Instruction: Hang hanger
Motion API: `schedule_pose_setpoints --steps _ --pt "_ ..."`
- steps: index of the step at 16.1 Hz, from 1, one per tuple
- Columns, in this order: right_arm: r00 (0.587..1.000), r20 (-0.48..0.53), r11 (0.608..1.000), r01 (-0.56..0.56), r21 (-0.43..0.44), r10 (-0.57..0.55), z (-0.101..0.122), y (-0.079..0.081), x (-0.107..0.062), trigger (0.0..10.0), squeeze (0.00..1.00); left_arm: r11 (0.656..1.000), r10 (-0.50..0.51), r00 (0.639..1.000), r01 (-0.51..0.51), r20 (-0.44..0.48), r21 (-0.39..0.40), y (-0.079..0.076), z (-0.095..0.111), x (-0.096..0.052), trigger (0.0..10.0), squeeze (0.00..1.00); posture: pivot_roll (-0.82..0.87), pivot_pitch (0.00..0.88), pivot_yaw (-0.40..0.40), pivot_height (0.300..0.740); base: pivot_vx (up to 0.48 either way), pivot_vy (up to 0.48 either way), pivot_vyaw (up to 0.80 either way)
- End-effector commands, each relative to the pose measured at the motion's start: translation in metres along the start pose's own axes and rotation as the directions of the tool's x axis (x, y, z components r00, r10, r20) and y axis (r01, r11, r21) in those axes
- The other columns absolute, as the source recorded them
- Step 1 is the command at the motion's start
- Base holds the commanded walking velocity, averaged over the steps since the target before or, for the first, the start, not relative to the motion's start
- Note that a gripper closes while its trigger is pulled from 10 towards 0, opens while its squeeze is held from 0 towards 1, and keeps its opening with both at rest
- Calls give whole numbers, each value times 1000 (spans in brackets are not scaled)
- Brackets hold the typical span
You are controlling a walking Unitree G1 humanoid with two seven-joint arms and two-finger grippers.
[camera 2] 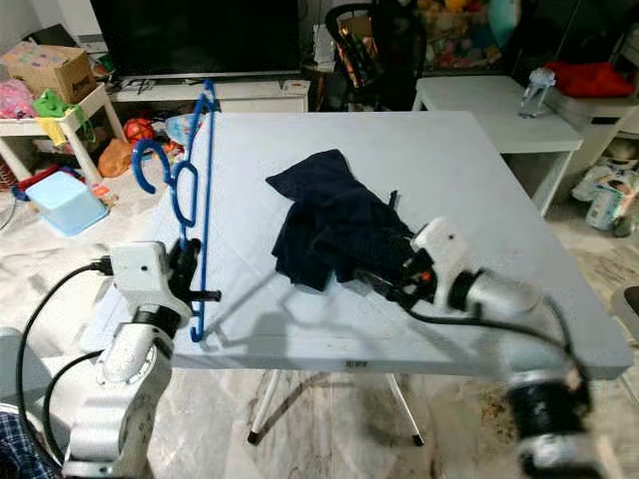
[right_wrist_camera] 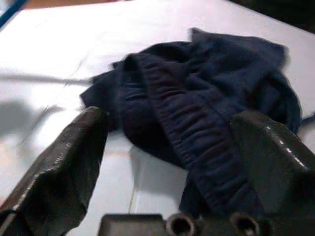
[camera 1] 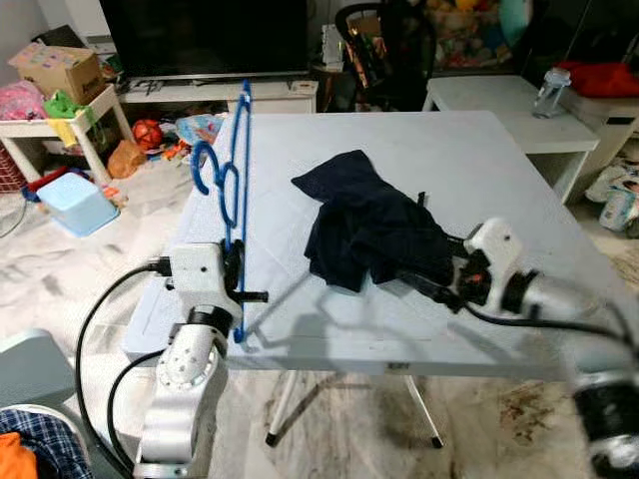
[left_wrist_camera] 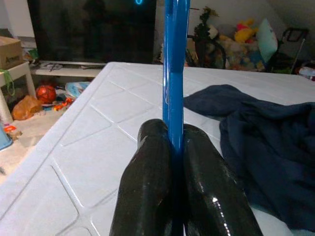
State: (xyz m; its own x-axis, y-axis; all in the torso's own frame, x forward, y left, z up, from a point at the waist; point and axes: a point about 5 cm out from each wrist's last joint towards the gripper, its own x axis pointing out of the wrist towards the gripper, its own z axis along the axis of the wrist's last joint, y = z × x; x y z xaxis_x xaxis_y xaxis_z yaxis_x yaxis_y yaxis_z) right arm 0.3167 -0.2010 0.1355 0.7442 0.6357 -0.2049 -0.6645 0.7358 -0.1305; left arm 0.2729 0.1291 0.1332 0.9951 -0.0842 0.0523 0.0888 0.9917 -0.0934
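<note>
Table (camera 1: 499, 180) bears garment (camera 1: 374, 225); left tool (left_wrist_camera: 174, 147) grips hanger (camera 1: 235, 170).

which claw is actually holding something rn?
The left claw: its fingers are shut on the blue hanger, held upright. The right claw is open, facing the dark garment.

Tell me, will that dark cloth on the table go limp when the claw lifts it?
Probably. The dark cloth lies crumpled in soft folds, so it should sag and drape. It looks light, and a push would likely bunch it. The open right claw is at its edge.
</note>
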Motion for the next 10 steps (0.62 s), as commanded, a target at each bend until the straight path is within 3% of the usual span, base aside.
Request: schedule_pose_setpoints --steps 1,2,5,10 --pt "991 73 993 109 39 -112 5 3 -1 10000 1000 1000 -15 999 15 -47 3 -2 -6 -3 10000 0 -95 0 18 740 0 0 0" --pt "970 101 970 208 123 -221 2 16 6 10000 1000 1000 -24 998 24 -51 16 -3 -5 -1 10000 0 -95 0 21 740 0 0 0" --pt "950 161 960 249 131 -269 12 32 20 10000 1000 999 -42 997 44 -64 32 -7 -3 5 10000 0 -107 0 30 740 0 0 0" --pt "928 147 938 326 121 -341 15 19 20 10000 1000 997 -64 997 66 -54 34 -12 4 10 10000 0 -103 0 24 740 -52 0 0"
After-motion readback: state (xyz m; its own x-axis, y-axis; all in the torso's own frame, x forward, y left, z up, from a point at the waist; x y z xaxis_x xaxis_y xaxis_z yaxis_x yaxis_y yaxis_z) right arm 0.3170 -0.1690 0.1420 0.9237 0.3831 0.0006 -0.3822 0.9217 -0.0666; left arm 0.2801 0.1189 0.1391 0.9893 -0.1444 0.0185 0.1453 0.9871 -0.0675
